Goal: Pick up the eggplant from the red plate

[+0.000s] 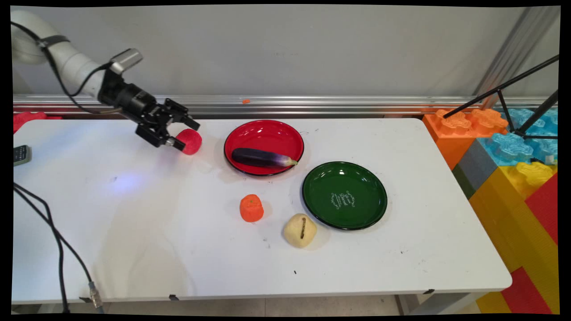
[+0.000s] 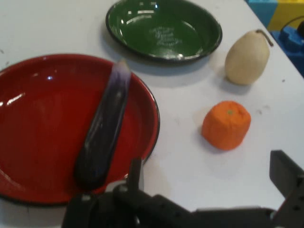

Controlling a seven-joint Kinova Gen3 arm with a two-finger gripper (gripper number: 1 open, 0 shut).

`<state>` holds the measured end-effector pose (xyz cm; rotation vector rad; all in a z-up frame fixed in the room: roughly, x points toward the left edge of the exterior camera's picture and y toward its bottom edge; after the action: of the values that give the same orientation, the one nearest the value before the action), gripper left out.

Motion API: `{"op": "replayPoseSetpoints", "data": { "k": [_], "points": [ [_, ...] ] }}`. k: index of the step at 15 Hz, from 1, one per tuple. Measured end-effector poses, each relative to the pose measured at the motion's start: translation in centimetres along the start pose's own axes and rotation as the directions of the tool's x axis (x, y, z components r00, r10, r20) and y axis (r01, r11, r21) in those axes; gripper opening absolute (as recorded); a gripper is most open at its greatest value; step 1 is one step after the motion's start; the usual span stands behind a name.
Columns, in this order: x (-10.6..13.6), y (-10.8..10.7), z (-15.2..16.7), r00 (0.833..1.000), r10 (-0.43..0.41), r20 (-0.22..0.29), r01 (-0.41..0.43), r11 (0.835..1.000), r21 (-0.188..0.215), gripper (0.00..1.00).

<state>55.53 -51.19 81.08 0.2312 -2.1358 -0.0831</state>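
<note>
My gripper [image 1: 187,135] hangs over the table's far left part, open, with nothing between its fingers. A red ball-like thing [image 1: 192,141] lies on the table right by the lower fingertip; I cannot tell whether they touch, and the hand view does not show it. To its right stands a red plate [image 1: 267,130] with a dark purple eggplant [image 1: 261,157] lying in it. In the hand view the gripper [image 2: 209,166] looks over the red plate [image 2: 28,109] and the eggplant [image 2: 104,128].
A green plate [image 1: 370,209] [image 2: 190,19] stands right of the red one. An orange fruit [image 1: 251,208] [image 2: 226,124] and a pale pear [image 1: 300,230] [image 2: 247,58] lie nearer the front. Big toy blocks [image 1: 513,178] stand off the table's right end.
</note>
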Motion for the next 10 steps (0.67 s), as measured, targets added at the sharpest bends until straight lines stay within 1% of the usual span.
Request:
{"op": "replayPoseSetpoints", "data": {
  "k": [4,10],
  "points": [
    [1.6,-1.1,2.3,1.0,0.012,0.024,-0.011,1.0,-0.002,1.0],
    [4.1,-3.5,6.2,0.998,0.031,0.063,-0.032,0.999,0.01,1.0]
  ]
}}
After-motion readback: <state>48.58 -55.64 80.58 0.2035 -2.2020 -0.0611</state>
